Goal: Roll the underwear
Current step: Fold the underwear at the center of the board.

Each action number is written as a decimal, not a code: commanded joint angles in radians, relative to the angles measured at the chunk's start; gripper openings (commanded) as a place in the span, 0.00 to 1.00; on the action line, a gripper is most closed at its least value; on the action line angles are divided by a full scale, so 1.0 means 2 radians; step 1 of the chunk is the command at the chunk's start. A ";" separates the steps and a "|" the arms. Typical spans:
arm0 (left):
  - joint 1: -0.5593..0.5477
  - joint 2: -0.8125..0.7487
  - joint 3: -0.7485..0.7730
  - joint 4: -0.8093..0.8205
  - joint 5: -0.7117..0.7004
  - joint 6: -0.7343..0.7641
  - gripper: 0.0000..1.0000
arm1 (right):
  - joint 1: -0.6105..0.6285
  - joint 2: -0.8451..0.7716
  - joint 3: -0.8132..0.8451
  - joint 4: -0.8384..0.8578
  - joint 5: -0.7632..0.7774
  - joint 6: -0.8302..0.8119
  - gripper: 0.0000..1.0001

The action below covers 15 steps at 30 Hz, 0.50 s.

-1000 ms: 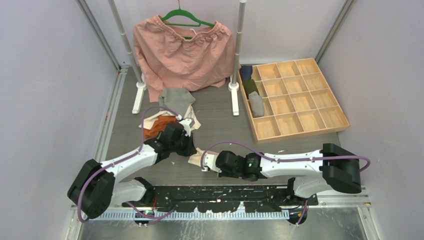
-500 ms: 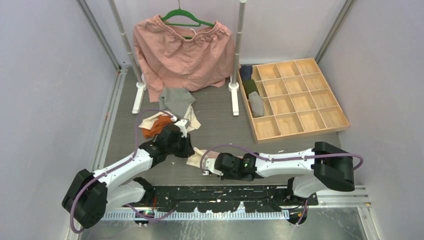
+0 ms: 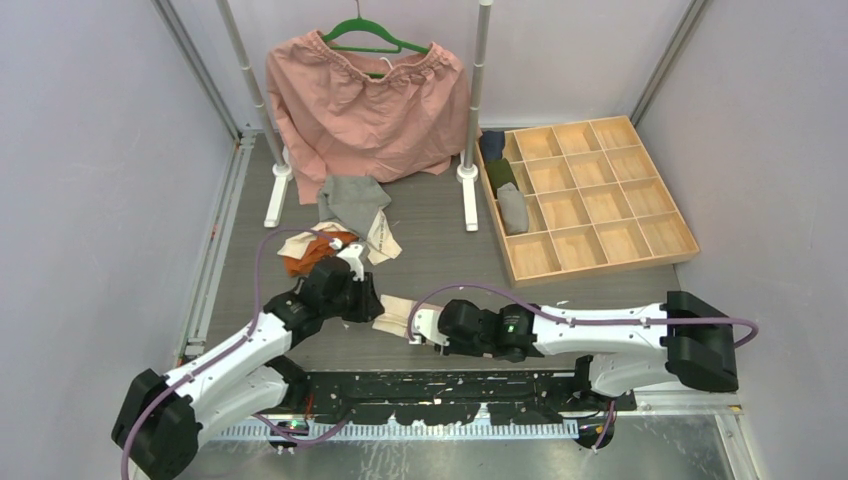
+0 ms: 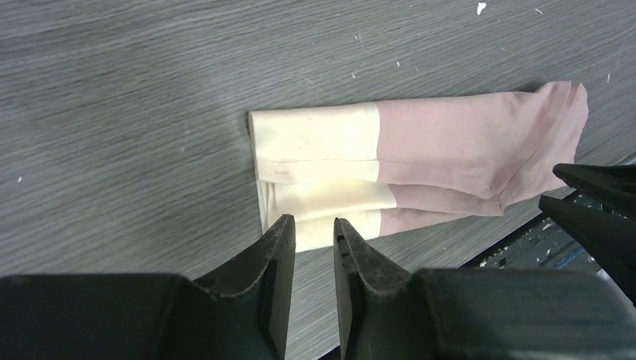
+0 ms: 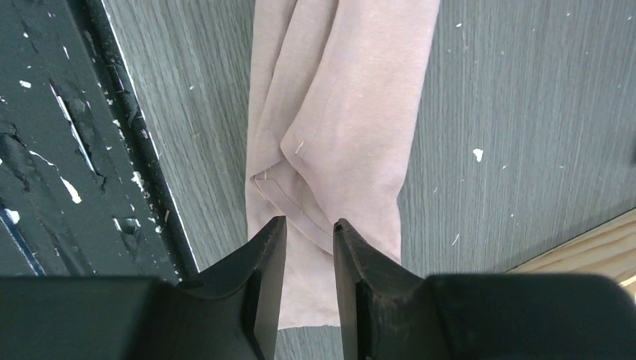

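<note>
The underwear [image 3: 395, 313] being worked is dusty pink with a cream band. It lies folded into a long flat strip on the surface [image 3: 450, 230], close to the near edge and between the 2 arms, with the cream end [image 4: 315, 139] toward the left arm and the pink end [image 5: 345, 112] toward the right. The other pieces [image 3: 345, 225] sit in a loose heap farther back on the left.

It looks light, soft and limp, stacked in several thin layers. Lifted by 1 layer, it would probably slump and fall open. The better hold is likely across a short end, pinching the whole thickness, then turning that end over toward the other.

The left jaws stand a narrow gap apart with nothing between them, and their tips sit over the long edge of the cream end. The right jaws are also slightly parted, above the pink end, with cloth visible through the gap. I cannot tell whether either pair presses on the fabric.
</note>
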 commanded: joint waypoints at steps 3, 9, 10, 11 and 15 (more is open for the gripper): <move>0.002 -0.058 -0.001 -0.041 -0.046 -0.025 0.27 | 0.003 -0.039 -0.003 0.033 0.013 0.016 0.35; 0.001 -0.109 -0.006 -0.033 -0.090 -0.044 0.33 | -0.003 -0.073 -0.020 0.103 0.081 0.105 0.35; 0.001 -0.110 -0.006 -0.028 -0.090 -0.048 0.34 | -0.004 -0.078 -0.021 0.114 0.096 0.130 0.34; 0.002 -0.110 -0.004 -0.025 -0.089 -0.054 0.36 | -0.006 -0.082 -0.022 0.124 0.114 0.159 0.33; 0.002 -0.093 0.006 -0.022 -0.093 -0.081 0.44 | -0.018 -0.100 -0.019 0.131 0.198 0.307 0.31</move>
